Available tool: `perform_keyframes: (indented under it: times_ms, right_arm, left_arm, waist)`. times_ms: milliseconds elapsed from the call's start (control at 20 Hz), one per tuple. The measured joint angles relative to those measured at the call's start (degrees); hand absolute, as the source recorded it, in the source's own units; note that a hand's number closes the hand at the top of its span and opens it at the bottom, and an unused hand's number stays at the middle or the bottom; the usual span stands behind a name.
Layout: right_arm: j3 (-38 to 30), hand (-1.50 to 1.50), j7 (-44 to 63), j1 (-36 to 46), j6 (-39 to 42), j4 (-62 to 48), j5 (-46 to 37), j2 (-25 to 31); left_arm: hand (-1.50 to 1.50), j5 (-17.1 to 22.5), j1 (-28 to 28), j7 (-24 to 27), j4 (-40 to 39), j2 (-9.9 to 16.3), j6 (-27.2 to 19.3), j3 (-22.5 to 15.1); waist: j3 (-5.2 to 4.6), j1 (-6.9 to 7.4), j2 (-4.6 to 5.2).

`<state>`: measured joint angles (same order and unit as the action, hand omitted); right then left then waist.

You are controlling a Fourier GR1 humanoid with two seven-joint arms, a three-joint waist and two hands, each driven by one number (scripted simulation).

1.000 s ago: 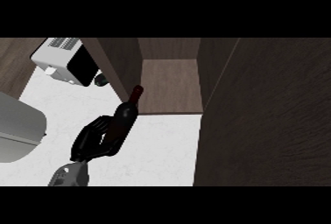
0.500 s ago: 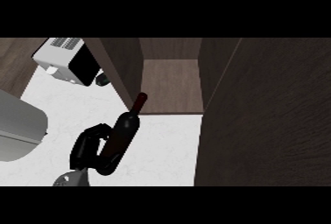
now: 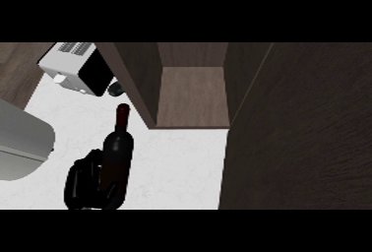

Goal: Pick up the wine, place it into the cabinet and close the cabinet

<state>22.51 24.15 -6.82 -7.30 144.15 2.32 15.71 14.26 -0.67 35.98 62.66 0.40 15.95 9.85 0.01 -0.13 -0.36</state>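
A dark wine bottle with a red-capped neck points toward the top of the view, standing over the white counter. My left hand is curled round its lower body at the view's lower edge, hiding the bottle's base. The cabinet stands open to the bottle's upper right, its wooden shelf bare. The bottle's neck is left of the cabinet's side wall, apart from it. My right hand does not show.
The cabinet's dark open door fills the right side of the view. A white and black toaster sits at the upper left with a small dark round object beside it. A large grey rounded body lies at the left edge.
My left hand has pulled the bottle left and toward the lower edge, away from the cabinet's front. The bottle now stands straighter in the view.
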Motion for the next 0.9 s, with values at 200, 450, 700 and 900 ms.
perform_keyframes:
  times_ms: [200, 450, 700, 900]
  right_arm:
    - [0.3, -1.5, 0.7, 0.4, -0.1, 0.0, 0.1, -0.4]
    - [1.4, -1.5, 0.7, 0.0, -0.4, 0.0, 0.0, -0.8]
    - [0.1, -1.5, 0.9, 0.3, 0.2, 0.0, 0.2, -0.5]
    - [0.0, -1.5, 0.1, -0.2, 0.8, 0.0, 0.3, -0.7]
  left_arm:
    - [1.5, 2.3, -2.4, -3.3, 7.9, -0.2, -1.6, -4.3]
    - [1.5, 4.2, -3.8, -10.2, 18.2, -0.3, -7.1, -10.6]
    - [1.5, 4.1, -2.9, -16.4, 27.1, -0.4, -16.4, -17.7]
    - [1.5, 3.2, 0.3, -20.3, 30.6, -0.4, -23.8, -22.7]
  waist:
    - [0.01, -0.05, -0.03]
    - [0.03, -0.2, -0.02]
    - [0.04, -0.4, 0.0]
    - [0.03, -0.67, 0.07]
